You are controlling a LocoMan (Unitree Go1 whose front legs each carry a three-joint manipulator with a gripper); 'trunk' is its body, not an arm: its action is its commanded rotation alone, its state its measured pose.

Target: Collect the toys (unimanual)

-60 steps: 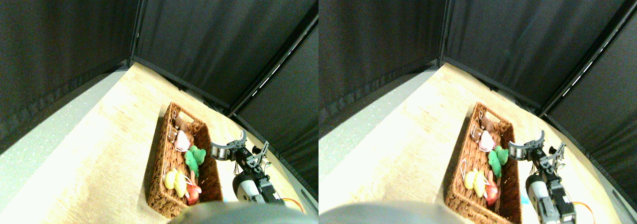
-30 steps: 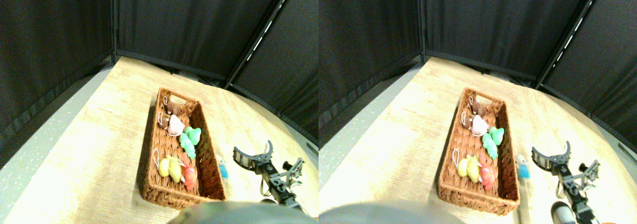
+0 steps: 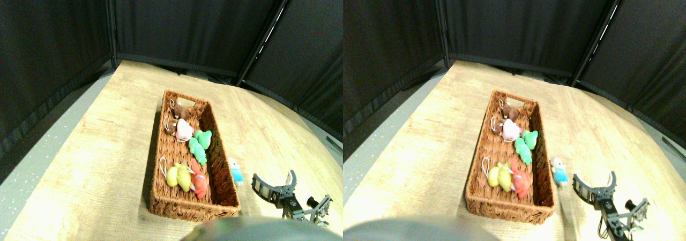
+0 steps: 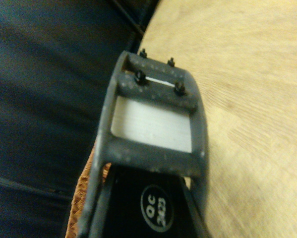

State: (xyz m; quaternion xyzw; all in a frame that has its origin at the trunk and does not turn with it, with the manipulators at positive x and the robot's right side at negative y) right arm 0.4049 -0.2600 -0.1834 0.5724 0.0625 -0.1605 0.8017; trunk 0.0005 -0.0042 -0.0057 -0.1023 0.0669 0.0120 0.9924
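I am holding the right gripper (image 3: 274,183) low at the near right of the wooden table (image 3: 96,160); its two curved jaws are standing wide apart with nothing between them. I am seeing one jaw frame, blurred wood grain, the dark curtain and a strip of the wicker basket in the wrist view, so I am getting no target confirmation from it.

Just beyond the gripper, the blue-white toy (image 3: 235,171) is lying on the table, just beside the right wall of the wicker basket (image 3: 185,209) but outside it. I am judging this to be the one piece left to collect.

Inside the basket, I am reading from near to far: the red-orange toy (image 3: 200,183), the yellow toy (image 3: 178,177), the green toy (image 3: 199,144), the pink toy (image 3: 184,129) and the brown toy (image 3: 180,112).

Risk: because the target is sitting so near the wicker, a jaw may be catching the basket wall on approach and shoving the basket, or nudging the soft toy away instead of closing on it.
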